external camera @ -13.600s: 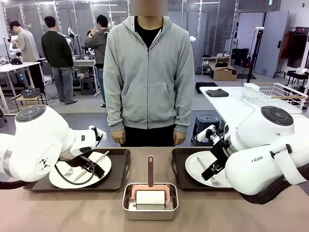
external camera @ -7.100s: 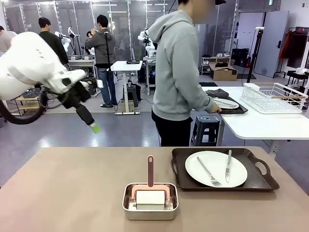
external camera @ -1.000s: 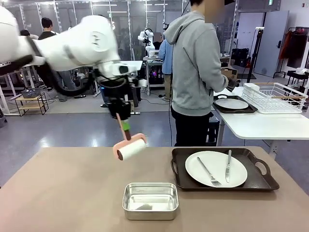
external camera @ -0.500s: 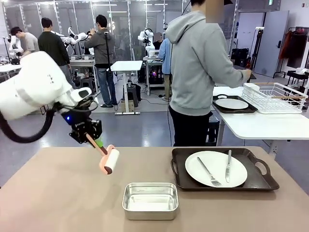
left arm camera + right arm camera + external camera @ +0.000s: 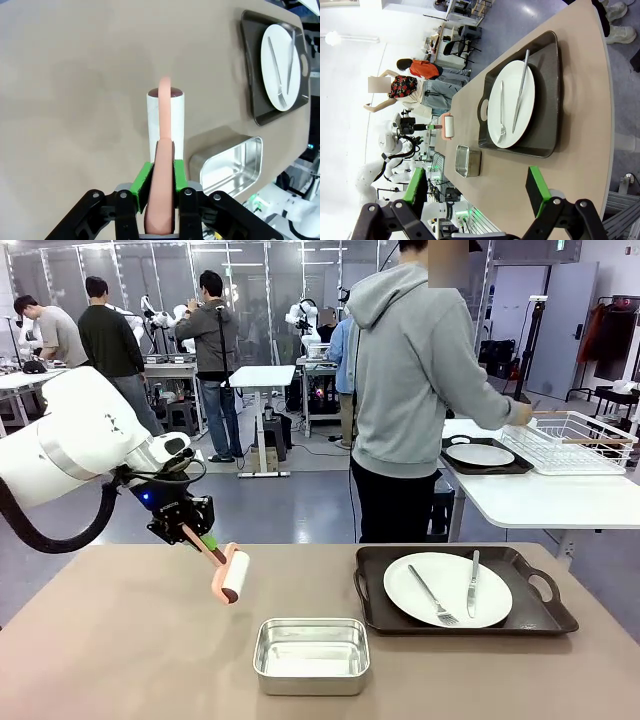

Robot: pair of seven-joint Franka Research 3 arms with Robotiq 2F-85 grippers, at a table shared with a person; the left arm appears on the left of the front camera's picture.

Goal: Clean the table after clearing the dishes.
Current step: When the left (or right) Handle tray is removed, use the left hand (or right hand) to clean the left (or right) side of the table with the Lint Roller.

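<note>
My left gripper (image 5: 199, 536) is shut on the pink handle of a white roller (image 5: 232, 576), which hangs tilted over the left middle of the brown table (image 5: 110, 640). The roller is clear of the top. In the left wrist view the green pads (image 5: 144, 178) clamp the handle, with the roller (image 5: 166, 117) beyond them. A dark tray (image 5: 535, 612) with a white plate (image 5: 447, 588), fork and knife lies at the table's right. My right gripper (image 5: 476, 192) is open, high above the table, looking down on that tray (image 5: 547, 95) and plate (image 5: 512, 102).
An empty steel pan (image 5: 311, 655) stands at the front middle of the table. The person (image 5: 415, 380) stands at the far side, turned to a white side table holding a second tray with a plate (image 5: 480, 454) and a wire rack (image 5: 570, 440).
My left arm has lifted the roller a little over the left of the table. The person's hand has reached out to the rack.
</note>
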